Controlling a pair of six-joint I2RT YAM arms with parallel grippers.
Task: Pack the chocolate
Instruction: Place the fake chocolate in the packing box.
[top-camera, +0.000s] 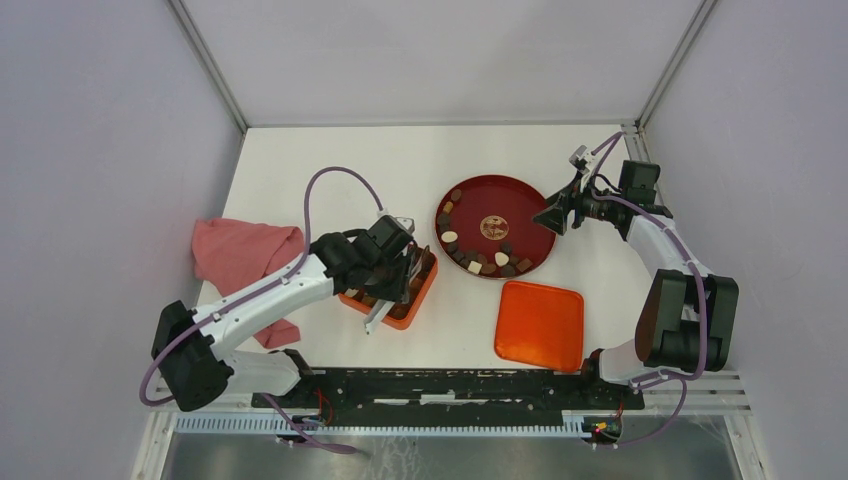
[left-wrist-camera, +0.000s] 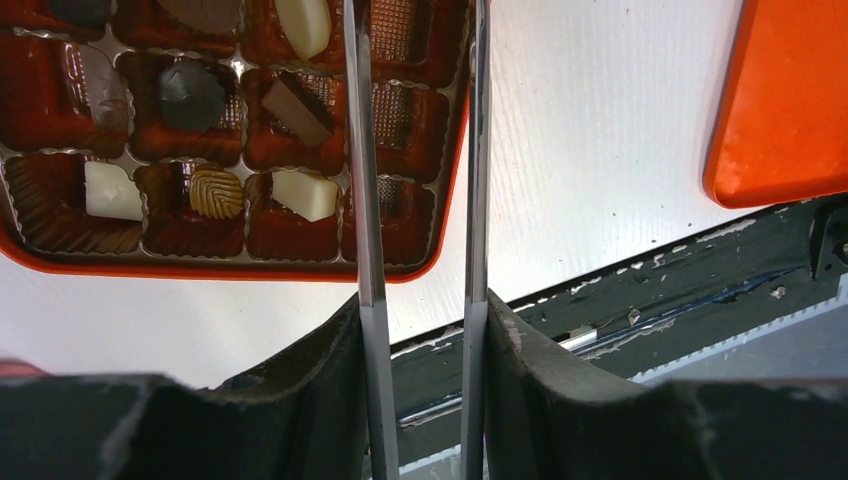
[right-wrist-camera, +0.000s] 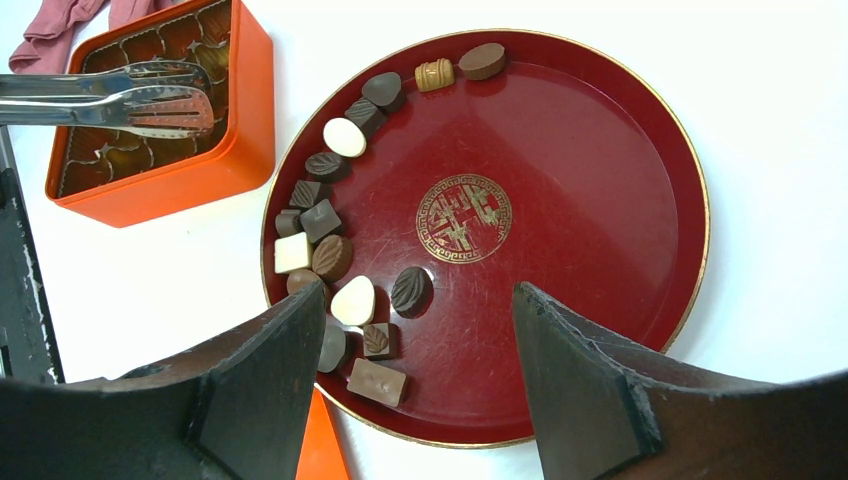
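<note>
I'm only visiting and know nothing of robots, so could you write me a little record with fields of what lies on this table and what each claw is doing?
left claw: part open around metal tongs, tips over the orange box
right claw: open, empty, by the plate's edge
box: packed chocolates in some compartments, others empty
plate: dark-red plate, round, unpacked chocolates along one side
lid: orange lid, flat on the table
cloth: pink cloth, beside the left arm
</note>
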